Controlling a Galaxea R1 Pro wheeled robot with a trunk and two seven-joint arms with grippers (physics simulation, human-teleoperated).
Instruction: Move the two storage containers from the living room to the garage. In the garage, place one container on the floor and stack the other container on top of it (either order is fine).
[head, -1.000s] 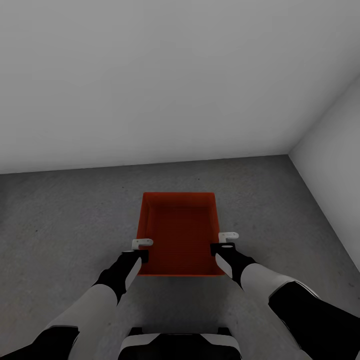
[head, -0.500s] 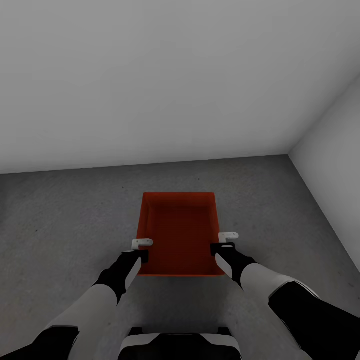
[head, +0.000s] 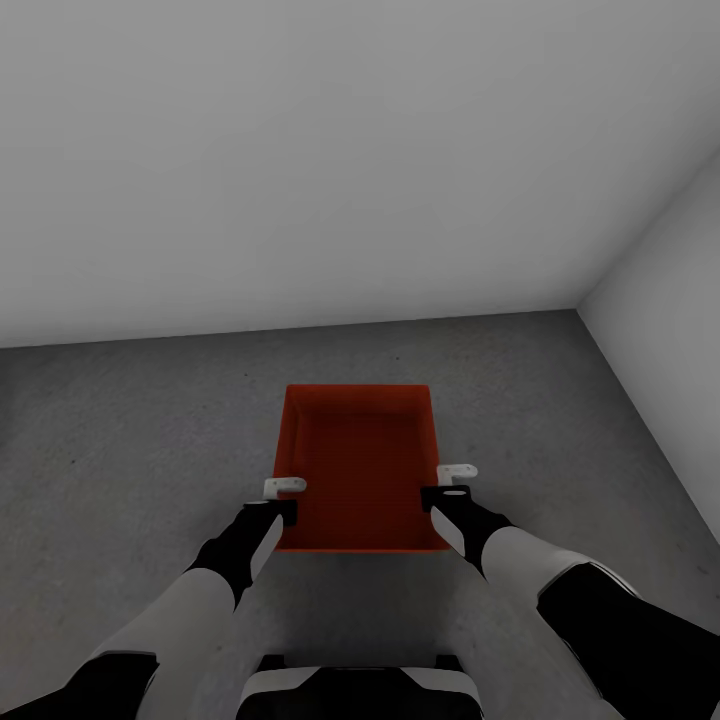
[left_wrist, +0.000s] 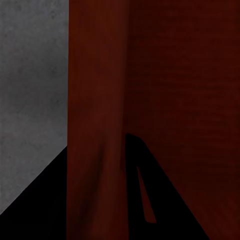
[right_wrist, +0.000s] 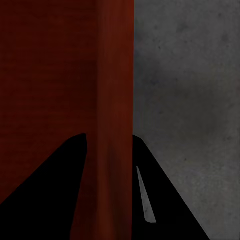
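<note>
Left hand (head: 283, 498) clamps the left wall of the orange-red storage container (head: 356, 470), one finger on each side of it; right hand (head: 449, 483) pinches the right wall likewise. Both black fingers (right_wrist: 47, 200) straddle the thin wall. Dark grey concrete floor (head: 120, 440) lies beneath, near the garage's white wall (head: 300, 150) corner.

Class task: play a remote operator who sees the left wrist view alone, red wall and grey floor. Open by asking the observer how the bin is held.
Observer: The left end effector and the right end effector each straddle one side wall of the storage container.
Operator: What lies on the right one's outer side?
Observer: Its wrist view shows the concrete floor beside the wall.
Operator: Where are we?
Observer: The head view shows a corner of white walls ahead.
</note>
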